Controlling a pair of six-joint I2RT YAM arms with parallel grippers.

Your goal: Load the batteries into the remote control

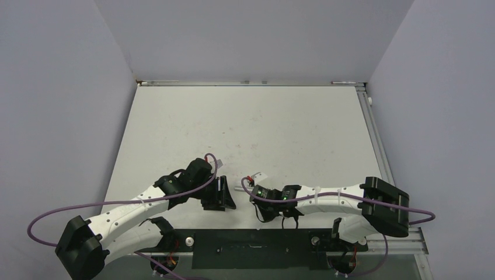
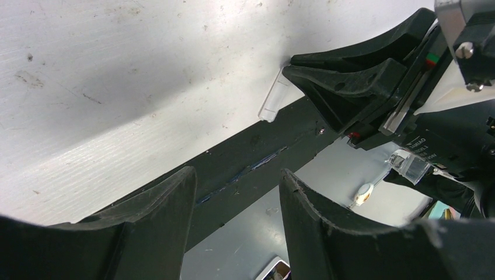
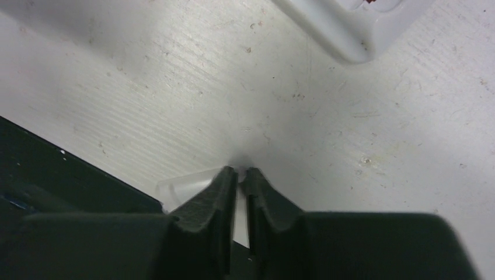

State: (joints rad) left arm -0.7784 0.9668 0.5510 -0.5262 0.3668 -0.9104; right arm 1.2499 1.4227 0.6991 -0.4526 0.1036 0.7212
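The white remote control [image 1: 253, 177] [image 3: 344, 26] lies flat on the table near the front edge, just beyond both grippers. My right gripper [image 1: 261, 209] [image 3: 241, 171] [image 2: 288, 63] points down at the table edge, its jaws pressed together on a thin translucent cover piece [image 3: 184, 185] [image 2: 273, 99] that sticks out to one side. A hand's width to its left hangs my left gripper [image 1: 222, 199] [image 2: 236, 175], open, with nothing between its fingers. The batteries are out of view.
A black strip [image 2: 251, 157] [image 1: 251, 248] runs along the table's near edge under both grippers. A metal rail [image 1: 373, 140] borders the table's right side. Grey walls close in the left, back and right. Purple cables [image 1: 46, 216] trail from both arms.
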